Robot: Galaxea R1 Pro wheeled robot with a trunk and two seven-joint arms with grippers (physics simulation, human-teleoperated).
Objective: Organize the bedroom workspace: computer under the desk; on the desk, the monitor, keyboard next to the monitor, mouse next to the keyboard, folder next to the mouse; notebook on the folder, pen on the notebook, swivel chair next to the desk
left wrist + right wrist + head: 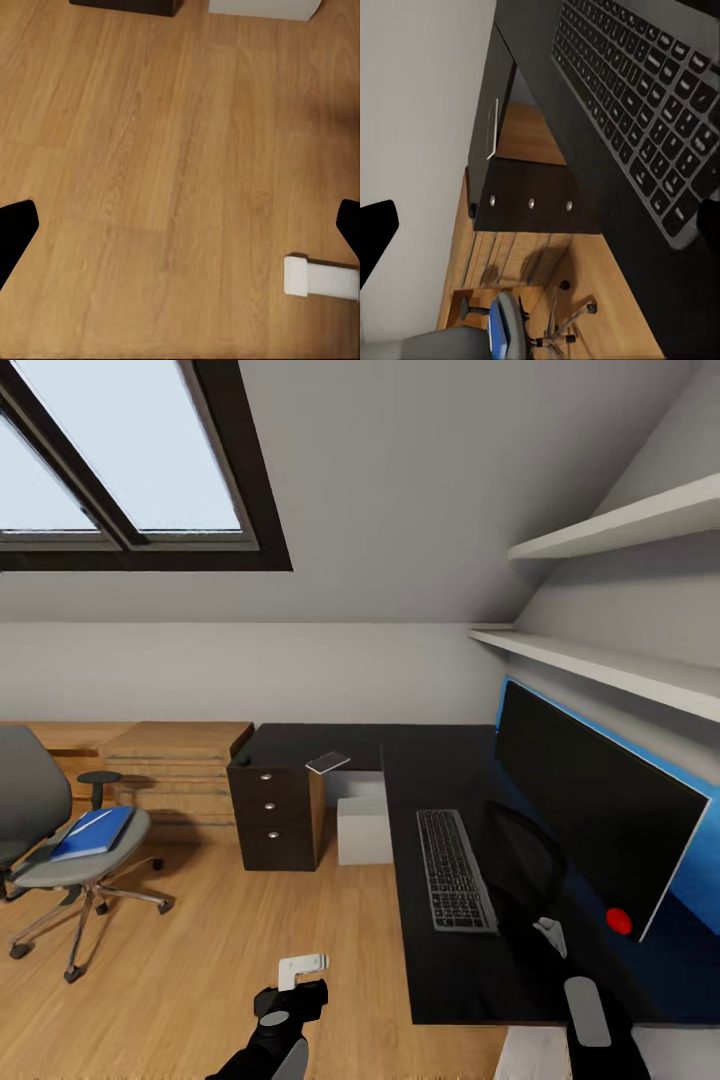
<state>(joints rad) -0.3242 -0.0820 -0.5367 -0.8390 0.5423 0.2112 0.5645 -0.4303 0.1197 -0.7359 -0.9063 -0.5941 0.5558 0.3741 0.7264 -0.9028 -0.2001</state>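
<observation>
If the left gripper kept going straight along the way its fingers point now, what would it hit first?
Most likely the bare wooden floor. The left wrist view looks along the fingers onto floorboards, with the drawer unit and the computer far off at the frame's edge. In the head view the left gripper hangs above that floor, beside the desk.

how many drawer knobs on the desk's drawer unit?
3, one per drawer, in a vertical column on the front of the dark brown drawer unit: top knob, middle knob, bottom knob.

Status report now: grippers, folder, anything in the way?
Left gripper open over floor, right gripper open over desk. Folder on chair. Notebook on desk.
</observation>
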